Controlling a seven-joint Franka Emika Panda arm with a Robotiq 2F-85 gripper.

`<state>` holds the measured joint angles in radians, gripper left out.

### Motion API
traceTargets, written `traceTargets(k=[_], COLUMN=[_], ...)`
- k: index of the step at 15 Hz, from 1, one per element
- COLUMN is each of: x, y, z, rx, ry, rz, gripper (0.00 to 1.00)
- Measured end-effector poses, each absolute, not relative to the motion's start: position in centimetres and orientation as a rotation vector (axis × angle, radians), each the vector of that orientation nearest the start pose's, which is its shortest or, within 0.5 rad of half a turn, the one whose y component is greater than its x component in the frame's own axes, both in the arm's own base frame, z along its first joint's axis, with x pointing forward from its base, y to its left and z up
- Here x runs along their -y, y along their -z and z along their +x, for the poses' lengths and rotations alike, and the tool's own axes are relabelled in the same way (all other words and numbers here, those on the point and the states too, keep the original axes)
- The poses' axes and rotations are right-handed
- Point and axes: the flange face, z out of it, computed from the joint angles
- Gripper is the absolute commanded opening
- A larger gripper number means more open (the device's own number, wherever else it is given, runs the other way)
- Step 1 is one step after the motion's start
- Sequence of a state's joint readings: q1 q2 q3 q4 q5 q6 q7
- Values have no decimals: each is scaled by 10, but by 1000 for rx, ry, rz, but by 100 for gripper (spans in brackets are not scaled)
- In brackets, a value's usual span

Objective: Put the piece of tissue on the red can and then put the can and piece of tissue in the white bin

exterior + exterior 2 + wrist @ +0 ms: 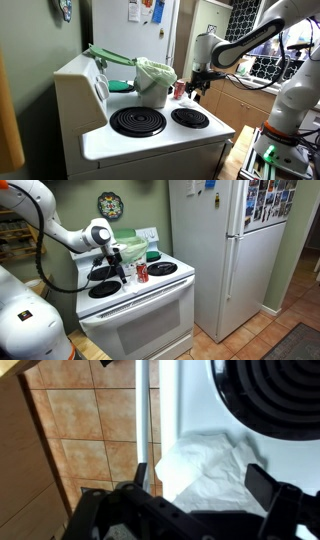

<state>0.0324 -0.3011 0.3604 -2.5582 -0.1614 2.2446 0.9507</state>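
Arm reaches over the table (128, 146), a white stove top with dark coil burners. The pincer (198, 86) hangs low at centre frame in an exterior view, just beside the red can (179, 89). The can stands upright on the table, between the pincer and the white bin (155, 84). The bin sits toward the back of the table, crinkled pale liner over its rim. In the opposite exterior view (140, 293) the can (142, 273) is at centre frame, the pincer (118, 267) just left of it, the bin (129, 247) above and behind both, and a refrigerator (230, 250) fills the right half. Wrist view: pincer (200, 510) with fingers (275, 498) spread well apart along the bottom edge. The piece of tissue (205, 465) lies crumpled on the table between them, lower centre, near the table's edge. Finger contact with the tissue: none. Burner (270, 390) upper right, tile floor (90, 430) left.
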Motion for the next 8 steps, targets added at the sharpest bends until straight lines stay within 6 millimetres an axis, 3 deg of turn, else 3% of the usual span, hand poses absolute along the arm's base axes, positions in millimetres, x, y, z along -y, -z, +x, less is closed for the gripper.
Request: traceTargets(k=[5, 7, 8], x=[-159, -159, -159], y=[-355, -350, -347], z=[405, 408, 409], rx=[-780, -769, -765], ry=[309, 337, 345], rz=[-3152, -3130, -3119], gripper=[100, 86, 71])
